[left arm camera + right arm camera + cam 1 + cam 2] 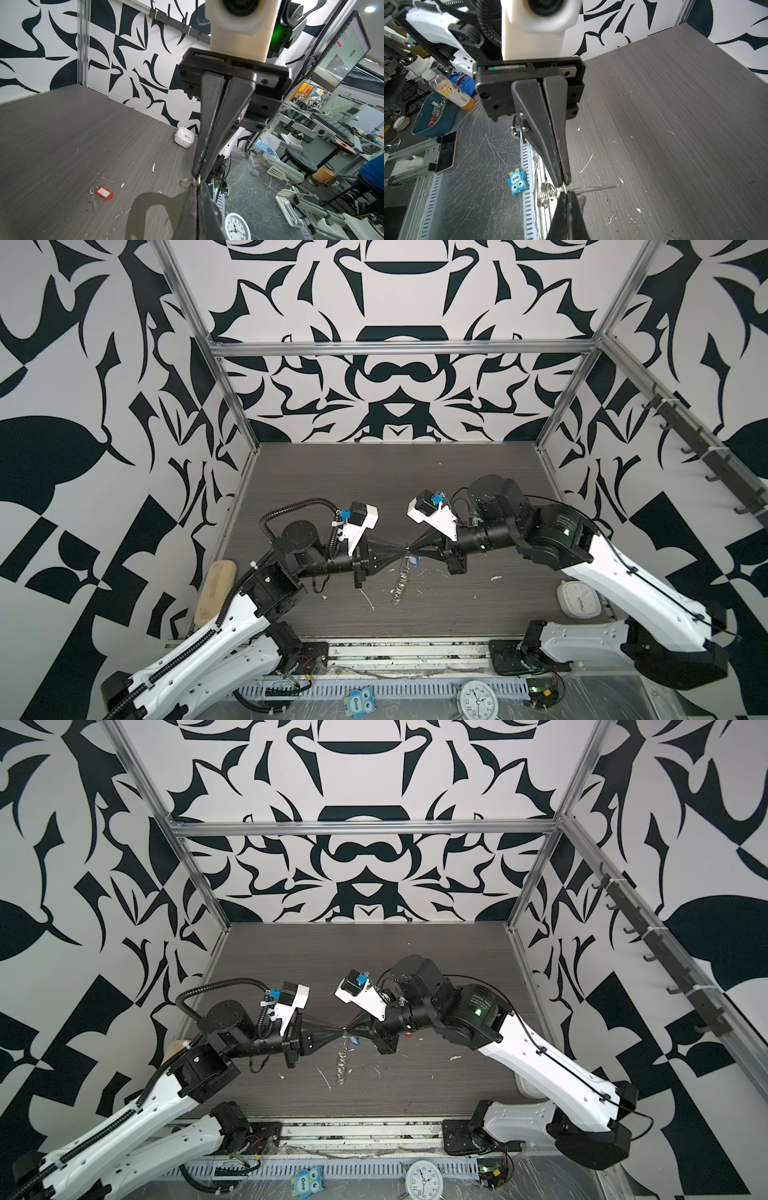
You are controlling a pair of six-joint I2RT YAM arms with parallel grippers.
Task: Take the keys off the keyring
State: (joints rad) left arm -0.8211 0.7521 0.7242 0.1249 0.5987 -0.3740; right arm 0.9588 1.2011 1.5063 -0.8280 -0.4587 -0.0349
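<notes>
My left gripper (pixel 401 551) and right gripper (pixel 411 548) meet tip to tip above the middle of the table, both shut. Between the tips is pinched a small metal ring (pixel 199 179). From it the silver keyring (pixel 400 585) hangs edge-on in both top views, its row of rings (pixel 545 195) bunched. In the left wrist view its D-shaped plate (pixel 158 205) with the oblong slot looks blurred. The blue key (pixel 413 561) hangs just under the right gripper, partly hidden behind its fingers (pixel 571 209). The red key (pixel 104 192) lies apart on the table, with a metal key attached.
A white square clock (pixel 578 599) stands at the table's right edge. A tan oblong pad (pixel 215 593) leans at the left edge. A round clock (pixel 478 699) and a blue owl figure (pixel 360 700) lie beyond the front rail. White flecks dot the grey table (pixel 374 489).
</notes>
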